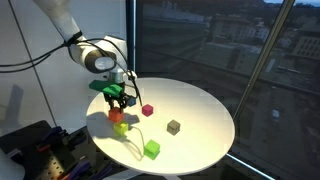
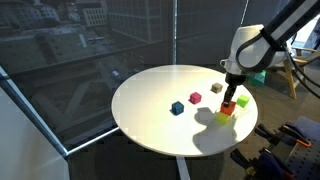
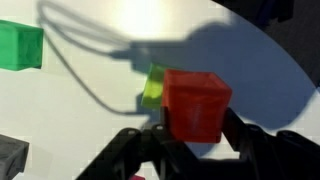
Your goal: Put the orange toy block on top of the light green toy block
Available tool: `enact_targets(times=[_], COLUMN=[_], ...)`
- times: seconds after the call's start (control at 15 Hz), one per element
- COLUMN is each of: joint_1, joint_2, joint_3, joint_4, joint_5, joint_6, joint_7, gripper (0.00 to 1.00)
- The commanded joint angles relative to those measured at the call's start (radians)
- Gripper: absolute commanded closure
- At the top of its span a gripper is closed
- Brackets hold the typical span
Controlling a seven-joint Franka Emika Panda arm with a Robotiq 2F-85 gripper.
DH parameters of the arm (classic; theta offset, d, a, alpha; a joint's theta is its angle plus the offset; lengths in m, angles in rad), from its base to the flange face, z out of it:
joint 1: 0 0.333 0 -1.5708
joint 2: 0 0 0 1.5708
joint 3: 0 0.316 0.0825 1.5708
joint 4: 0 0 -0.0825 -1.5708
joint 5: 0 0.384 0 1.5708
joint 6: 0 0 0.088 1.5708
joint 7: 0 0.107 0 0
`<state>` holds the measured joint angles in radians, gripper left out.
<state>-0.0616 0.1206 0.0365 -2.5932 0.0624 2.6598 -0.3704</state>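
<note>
My gripper (image 3: 196,130) is shut on the orange toy block (image 3: 196,100), which fills the middle of the wrist view. The light green toy block (image 3: 154,88) peeks out at the block's left edge, mostly hidden under it. In both exterior views the gripper (image 1: 118,101) (image 2: 232,96) holds the orange block (image 1: 114,115) (image 2: 228,105) directly above the light green block (image 1: 121,127) (image 2: 223,117), close to it. I cannot tell whether the two touch.
On the round white table (image 1: 200,110) lie a magenta-red cube (image 1: 147,110) (image 2: 195,98), an olive cube (image 1: 173,127), a bright green cube (image 1: 151,149) (image 3: 20,45) and a teal cube (image 2: 177,107). A dark window stands behind.
</note>
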Motion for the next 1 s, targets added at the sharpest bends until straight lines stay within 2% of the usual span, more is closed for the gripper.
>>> enact_targets(times=[0.0,0.93], joint_1=[-0.013,-0.013], joint_2=[-0.014,0.023], joint_3=[-0.005,-0.007], joint_4=[-0.011,-0.005], joint_5=[0.025,0.004], joint_6=[0.008,0.091], joint_7=[-0.050,-0.029], gripper=[0.70,0.70])
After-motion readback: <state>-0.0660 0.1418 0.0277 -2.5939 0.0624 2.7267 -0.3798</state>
